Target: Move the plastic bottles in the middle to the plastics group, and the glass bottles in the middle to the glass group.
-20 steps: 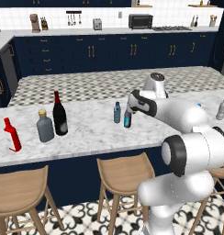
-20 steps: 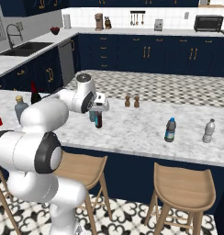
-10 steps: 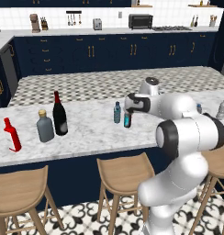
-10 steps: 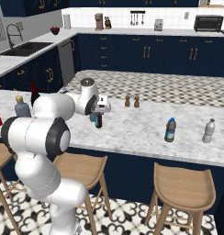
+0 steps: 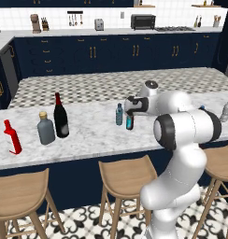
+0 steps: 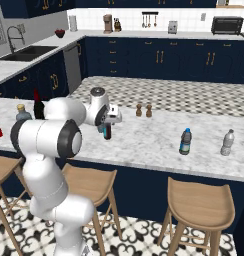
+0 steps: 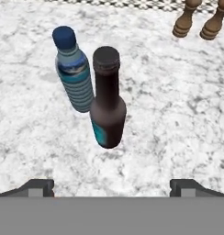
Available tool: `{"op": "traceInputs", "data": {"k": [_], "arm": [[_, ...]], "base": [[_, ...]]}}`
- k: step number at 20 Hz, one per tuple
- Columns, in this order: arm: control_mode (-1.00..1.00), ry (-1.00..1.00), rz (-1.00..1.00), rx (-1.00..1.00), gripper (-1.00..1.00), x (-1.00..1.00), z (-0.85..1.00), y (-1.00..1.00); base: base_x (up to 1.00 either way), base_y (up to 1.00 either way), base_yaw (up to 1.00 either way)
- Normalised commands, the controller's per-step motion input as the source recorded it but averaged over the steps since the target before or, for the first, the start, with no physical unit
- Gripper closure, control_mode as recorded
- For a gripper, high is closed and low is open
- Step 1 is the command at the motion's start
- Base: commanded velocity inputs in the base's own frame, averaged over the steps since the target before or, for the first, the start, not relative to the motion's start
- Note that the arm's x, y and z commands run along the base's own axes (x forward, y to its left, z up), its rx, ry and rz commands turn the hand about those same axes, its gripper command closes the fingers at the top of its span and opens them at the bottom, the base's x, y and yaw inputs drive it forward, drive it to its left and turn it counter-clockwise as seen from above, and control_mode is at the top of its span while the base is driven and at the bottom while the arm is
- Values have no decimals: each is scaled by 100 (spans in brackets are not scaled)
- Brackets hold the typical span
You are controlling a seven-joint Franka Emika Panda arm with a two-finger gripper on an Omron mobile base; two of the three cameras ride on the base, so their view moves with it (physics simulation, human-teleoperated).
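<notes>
Directly below our spread-open gripper (image 7: 112,186) stands the brown-necked teal-labelled bottle (image 7: 107,108), untouched, beyond the fingertips. Just beside it stands the pale-blue plastic bottle (image 7: 74,71), on the marble counter (image 7: 178,114).

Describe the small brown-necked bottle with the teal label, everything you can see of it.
The small brown-necked bottle is dark brown and glassy-looking, with a long narrow neck, a dark cap, rounded shoulders and a teal label low on its body. It stands upright on the white marbled counter, close beside the pale-blue plastic bottle; whether the two touch is unclear. The gripper hovers above it with fingertips spread wide, not gripping it. Two wooden shakers stand further back.
</notes>
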Motion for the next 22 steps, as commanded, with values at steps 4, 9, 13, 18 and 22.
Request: {"op": "traceInputs", "data": {"k": [4, 9, 13, 18, 22], "arm": [[-100, 0, 4, 0, -100, 46, -14, 3], [-100, 0, 4, 0, -100, 40, -11, 1], [-100, 0, 4, 0, -100, 20, -9, 4], [-100, 0, 6, 0, -100, 0, -16, 7], [-100, 0, 6, 0, -100, 3, -11, 5]], "base": [[0, 0, 0], [0, 0, 0], [0, 0, 0], [0, 0, 0], [0, 0, 0]]}}
